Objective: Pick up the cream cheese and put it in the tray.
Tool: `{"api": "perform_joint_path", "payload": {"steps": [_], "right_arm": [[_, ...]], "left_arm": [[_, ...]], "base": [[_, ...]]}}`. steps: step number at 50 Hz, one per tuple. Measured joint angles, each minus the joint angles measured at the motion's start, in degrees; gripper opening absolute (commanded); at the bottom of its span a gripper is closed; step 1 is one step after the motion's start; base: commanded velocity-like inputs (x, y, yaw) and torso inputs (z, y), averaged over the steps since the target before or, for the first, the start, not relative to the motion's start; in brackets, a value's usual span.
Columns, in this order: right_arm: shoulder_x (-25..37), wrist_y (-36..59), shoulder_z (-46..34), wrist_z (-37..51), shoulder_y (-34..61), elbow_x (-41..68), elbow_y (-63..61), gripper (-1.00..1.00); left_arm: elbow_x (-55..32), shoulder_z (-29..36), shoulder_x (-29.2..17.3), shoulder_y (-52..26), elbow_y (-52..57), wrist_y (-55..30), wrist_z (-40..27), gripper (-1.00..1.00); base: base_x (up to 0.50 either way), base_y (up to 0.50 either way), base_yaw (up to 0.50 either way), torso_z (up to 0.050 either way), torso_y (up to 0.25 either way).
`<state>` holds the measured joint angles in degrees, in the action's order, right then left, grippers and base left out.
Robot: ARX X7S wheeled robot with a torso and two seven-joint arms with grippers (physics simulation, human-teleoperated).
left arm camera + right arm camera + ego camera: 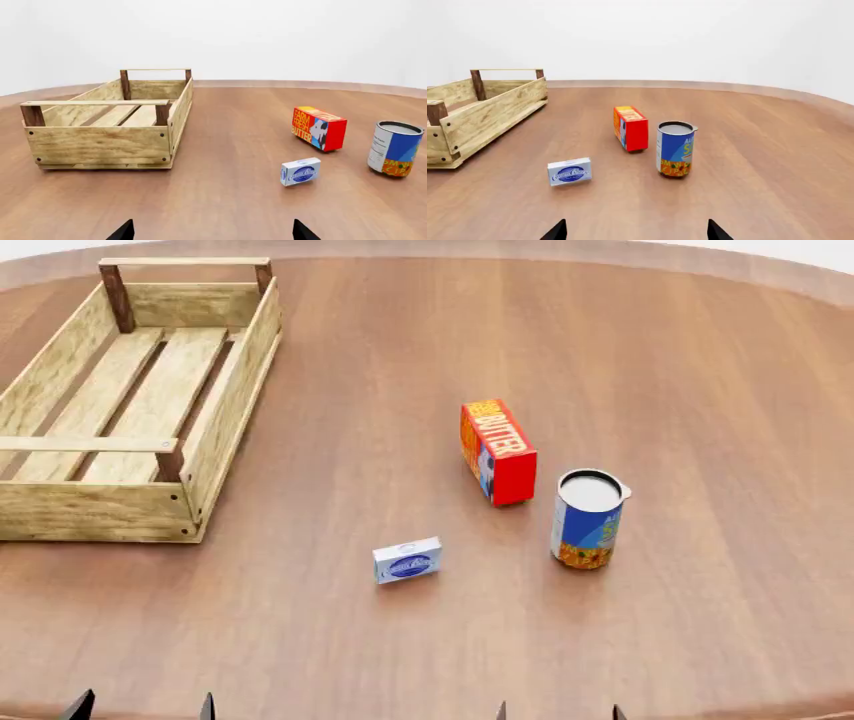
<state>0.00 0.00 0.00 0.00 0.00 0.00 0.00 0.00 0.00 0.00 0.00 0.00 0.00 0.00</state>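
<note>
The cream cheese [407, 560] is lying on the table [694, 360], near the front, well apart from the tray [227, 400] at the far left. Both the left gripper [142, 706] and the right gripper [558, 710] are being held with fingers apart at the near edge, nothing between them. The reach is best being made from above, the butter box [498, 451] and can [587, 518] at its right being kept clear of.
</note>
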Motion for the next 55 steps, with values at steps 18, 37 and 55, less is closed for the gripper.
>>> {"api": "perform_joint_path", "payload": {"steps": [18,37,55], "right_arm": [[1.9,-2.0,-2.5,2.9,-0.6,0.6,-0.7,1.0],[3.7,-9.5,-4.3,6.3,-4.0,1.2,-5.3,1.0],[4.7,-23.1,-5.1,11.6,-8.2,-2.2,-8.4,1.0]], "left_arm": [[-0.6,2.6,-2.1,1.4,1.8,2.7,-2.4,1.0],[1.8,4.8,-4.2,6.1,9.2,10.5,-6.9,1.0],[8.5,4.2,-5.0,9.9,10.4,26.9,-16.3,1.0]], "base": [[0.0,0.0,0.0,0.0,0.0],[0.0,0.0,0.0,0.0,0.0],[0.0,0.0,0.0,0.0,0.0]]}}
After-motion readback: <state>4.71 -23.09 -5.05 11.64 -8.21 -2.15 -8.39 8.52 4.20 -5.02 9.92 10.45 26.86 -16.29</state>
